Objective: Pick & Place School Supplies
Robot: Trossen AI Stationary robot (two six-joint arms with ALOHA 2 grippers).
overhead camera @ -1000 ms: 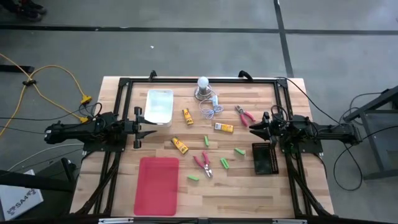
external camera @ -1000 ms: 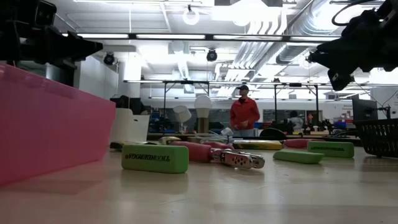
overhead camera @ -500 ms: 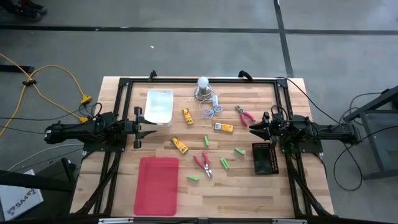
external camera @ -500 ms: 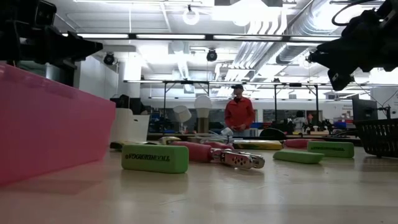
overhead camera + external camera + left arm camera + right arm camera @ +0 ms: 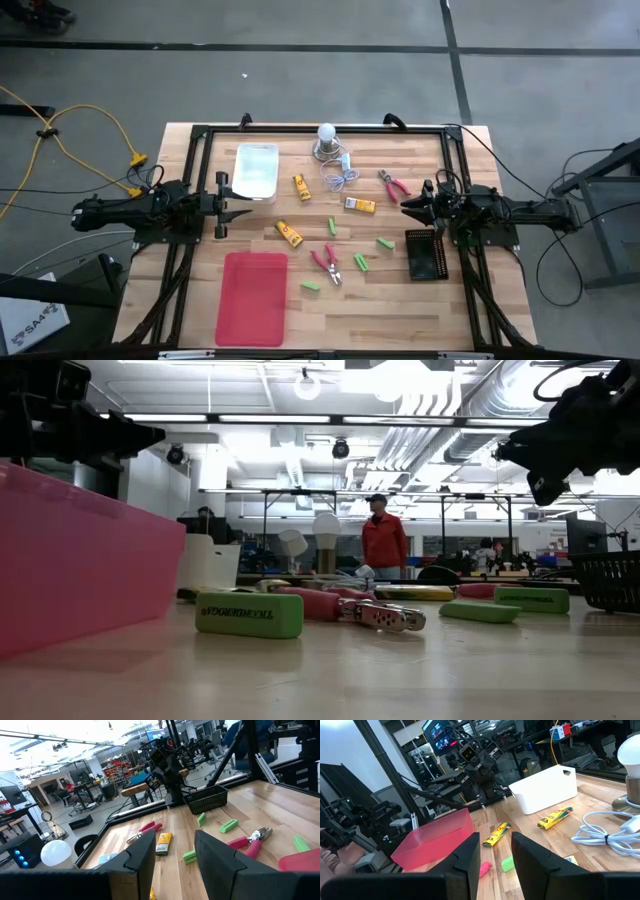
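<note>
Three orange-yellow oblong pieces [image 5: 300, 187] [image 5: 289, 233] [image 5: 360, 205] lie flat on the wooden table [image 5: 460, 310]. Several short green sticks, such as one [image 5: 332, 226] and another [image 5: 311, 285], lie among them. Two pink-handled pliers [image 5: 393, 184] [image 5: 327, 263] also lie flat there. My left gripper [image 5: 228, 203] [image 5: 174, 860] hangs level over the table's left side, open, with nothing between its fingers. My right gripper [image 5: 412, 205] [image 5: 495, 862] hangs level over the right side, open and empty too.
A white bin [image 5: 256, 171] stands at the far left and a red tray [image 5: 254, 297] at the near left. A black mesh basket [image 5: 422, 253] sits under the right arm. A white bulb [image 5: 326, 140] with a coiled cord [image 5: 340, 175] rests at the far middle.
Both arms and all the things on the table have kept still. A person in red in the room far behind the table has stepped a little to the side.
</note>
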